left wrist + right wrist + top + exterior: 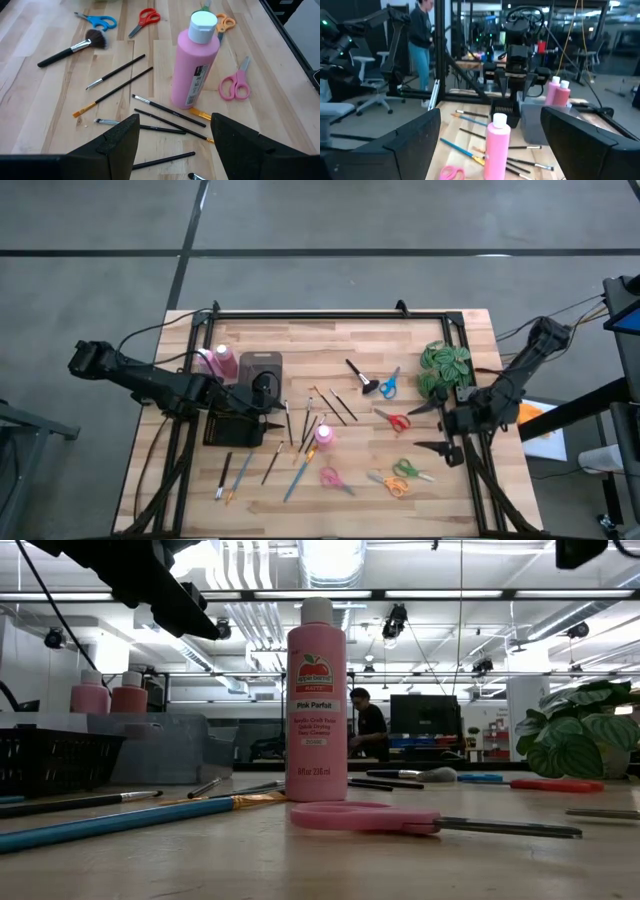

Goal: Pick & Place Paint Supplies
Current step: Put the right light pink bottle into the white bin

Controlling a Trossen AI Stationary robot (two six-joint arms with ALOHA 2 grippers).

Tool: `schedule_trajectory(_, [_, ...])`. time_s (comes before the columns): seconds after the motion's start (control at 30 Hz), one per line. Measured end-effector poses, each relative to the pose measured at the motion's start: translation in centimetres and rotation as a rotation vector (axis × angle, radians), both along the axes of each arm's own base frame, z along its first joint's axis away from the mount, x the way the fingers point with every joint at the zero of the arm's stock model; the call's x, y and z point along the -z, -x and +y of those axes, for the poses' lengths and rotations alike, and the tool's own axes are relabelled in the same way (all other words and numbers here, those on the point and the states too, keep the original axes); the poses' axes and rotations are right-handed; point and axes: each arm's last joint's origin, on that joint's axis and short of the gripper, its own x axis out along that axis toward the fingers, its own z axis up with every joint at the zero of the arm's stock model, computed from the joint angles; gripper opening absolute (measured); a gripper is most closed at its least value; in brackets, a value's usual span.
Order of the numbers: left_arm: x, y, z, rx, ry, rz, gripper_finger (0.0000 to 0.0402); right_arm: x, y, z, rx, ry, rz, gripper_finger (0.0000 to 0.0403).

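One pink bottle with a white cap (324, 434) (315, 700) (195, 65) (497, 142) stands upright on its base mid-table. Two more pink bottles (221, 361) (108, 695) stand by a grey bin. Several thin paintbrushes (300, 425) (120, 87) lie flat around the standing bottle, and the stubby black brush (360, 377) (70, 47) lies farther back. My left gripper (278, 418) (172, 137) hangs open over the black basket's right edge, pointing at the bottle. My right gripper (425, 428) (490, 135) is open near the table's right side, facing the bottle from a distance.
A black basket (233, 427) (45, 760) and a grey bin (260, 367) sit left of centre. Several scissors lie about: blue (389, 383), red (395, 420), pink (334, 478) (400, 820), green and orange (400, 476). A leafy plant (445, 368) (580, 740) stands at right.
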Motion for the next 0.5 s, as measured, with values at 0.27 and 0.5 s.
schedule_trajectory(0.27, [0.0, 0.0, 0.0, 0.000, 0.000, 0.001, 0.0245, 2.5, 1.2, -1.3, 0.003, 0.021, -0.037, 0.0341])
schedule_trajectory(0.5, [0.0, 0.0, 0.0, 0.000, 0.000, 0.000, 0.0245, 3.4, 1.4, -1.6, 0.002, 0.013, -0.029, 0.0341])
